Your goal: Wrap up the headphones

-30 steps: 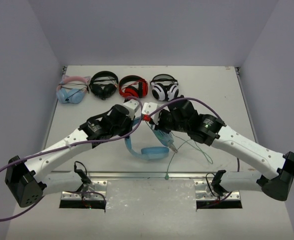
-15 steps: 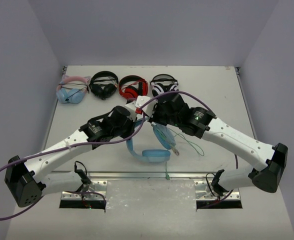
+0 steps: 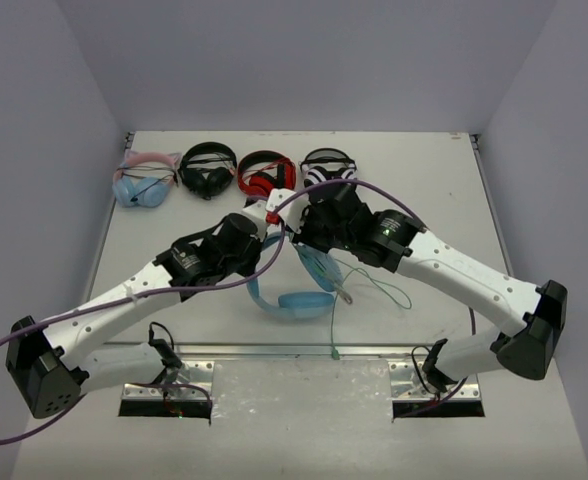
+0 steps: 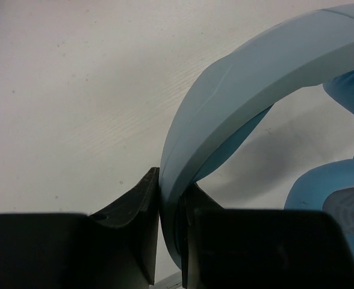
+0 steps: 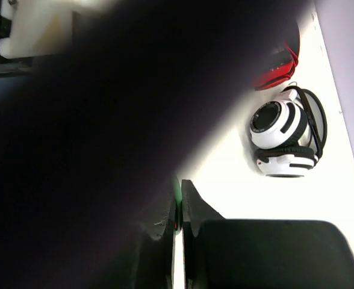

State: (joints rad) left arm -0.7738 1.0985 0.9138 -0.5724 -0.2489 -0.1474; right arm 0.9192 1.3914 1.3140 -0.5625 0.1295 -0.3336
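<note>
The light-blue headphones [image 3: 296,303] are held off the table at mid-table, with one ear cup [image 3: 320,268] under the right arm. My left gripper [image 3: 267,250] is shut on the headband [image 4: 243,78]; in the left wrist view the black jaws [image 4: 171,180] clamp the band, with an ear cup [image 4: 336,195] at the right. My right gripper [image 3: 299,240] sits close beside the left one. In the right wrist view its jaws [image 5: 178,198] are shut on the thin pale-green cable [image 5: 177,188]. The cable [image 3: 379,290] loops to the right and its plug [image 3: 332,352] lies at the front rail.
Along the back lie a pale-blue pair with pink cat ears [image 3: 144,182], a black pair [image 3: 208,170], a red pair [image 3: 267,176] and a white-and-black pair [image 3: 330,172], the last close behind the right arm. A purple arm cable [image 3: 394,200] arches over. A dark blur fills the left of the right wrist view.
My right arm has turned a little and moved slightly back, carrying the cable; the cable loop has shifted with it. The left gripper keeps its hold and has barely moved.
</note>
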